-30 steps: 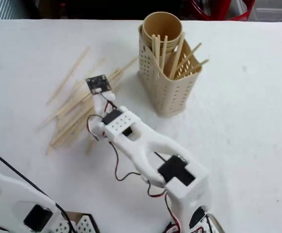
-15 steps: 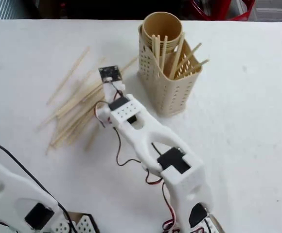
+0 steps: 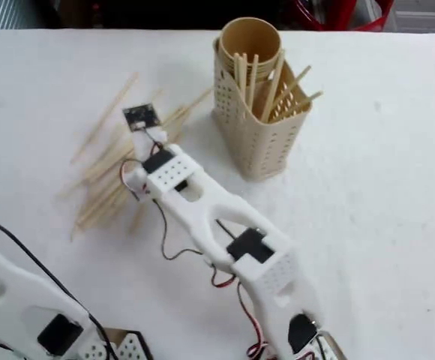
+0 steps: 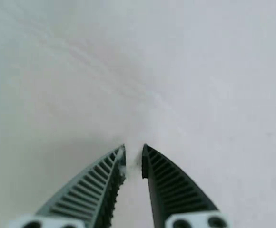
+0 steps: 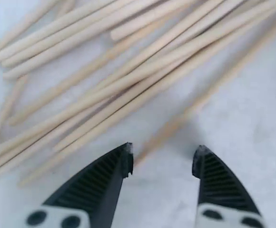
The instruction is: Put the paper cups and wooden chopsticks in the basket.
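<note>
Several loose wooden chopsticks (image 3: 105, 169) lie in a fanned pile on the white table, left of the cream perforated basket (image 3: 259, 146). Standing in the basket are a stack of paper cups (image 3: 249, 39) and several chopsticks (image 3: 274, 86). My right arm (image 3: 195, 202) stretches from the front edge over the pile. In the right wrist view my right gripper (image 5: 162, 156) is open just above the chopsticks (image 5: 128, 80), one stick running between its fingers. My left gripper (image 4: 133, 154) is shut with nothing in it, over bare table.
The left arm's base (image 3: 30, 300) sits at the front left corner. Bare white table (image 3: 382, 195) spreads to the right of the basket and in front of it. Dark and red objects (image 3: 337, 15) lie beyond the far edge.
The right arm's wrist swung right towards the basket, then back left over the chopstick pile. The basket stayed put and the left arm shifted a little.
</note>
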